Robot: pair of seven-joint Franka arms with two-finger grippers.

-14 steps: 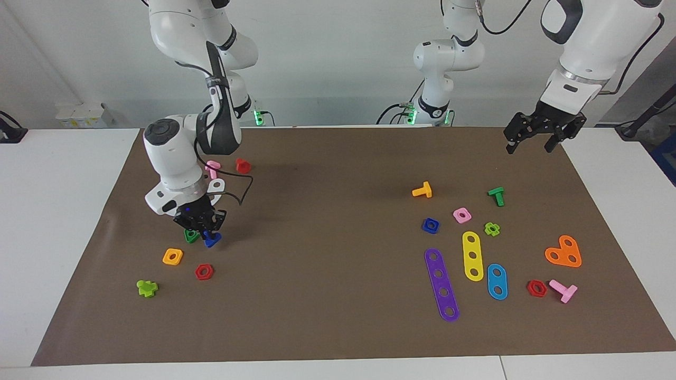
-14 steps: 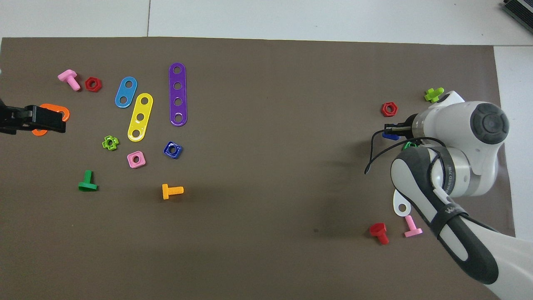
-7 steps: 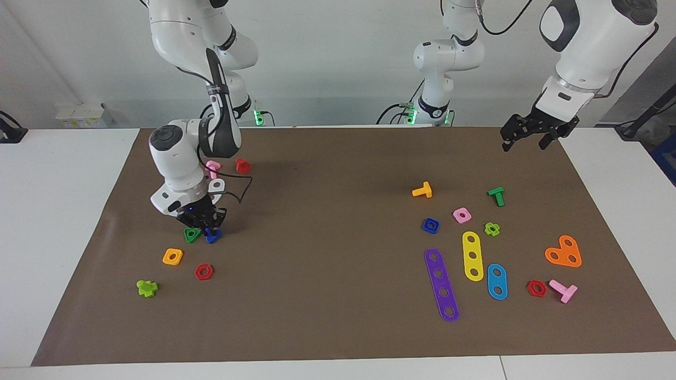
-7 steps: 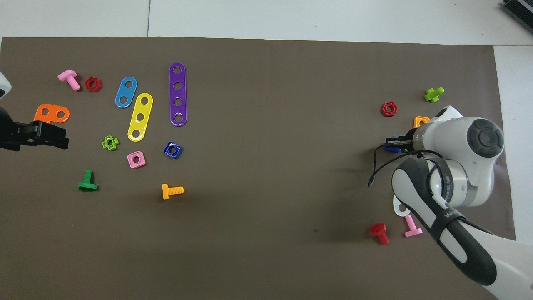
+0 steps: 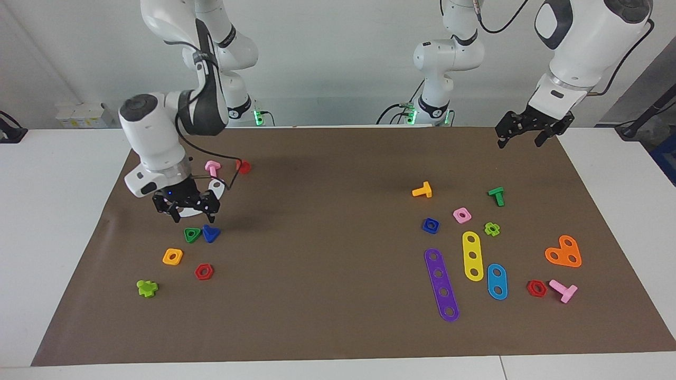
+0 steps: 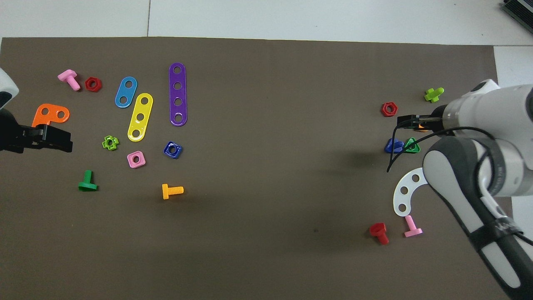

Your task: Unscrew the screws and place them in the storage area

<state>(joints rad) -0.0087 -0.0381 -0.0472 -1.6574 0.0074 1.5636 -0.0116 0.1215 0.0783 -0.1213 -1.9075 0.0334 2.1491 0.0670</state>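
The blue screw lies on the brown paper at the right arm's end, touching a green triangular nut. It also shows in the overhead view beside that nut. My right gripper is open and empty, raised over the paper just above the screw and nut; in the overhead view it covers an orange nut. My left gripper is open and empty, held high over the paper's corner at the left arm's end.
Near the screw lie an orange square nut, a red hex nut, a lime cross piece, a white curved strip, a red bolt and a pink bolt. Strips, nuts and bolts lie at the left arm's end, such as the purple strip.
My right gripper has opened, left the blue screw on the paper beside the green nut, and risen almost straight up. My left gripper has drifted slightly toward the robots.
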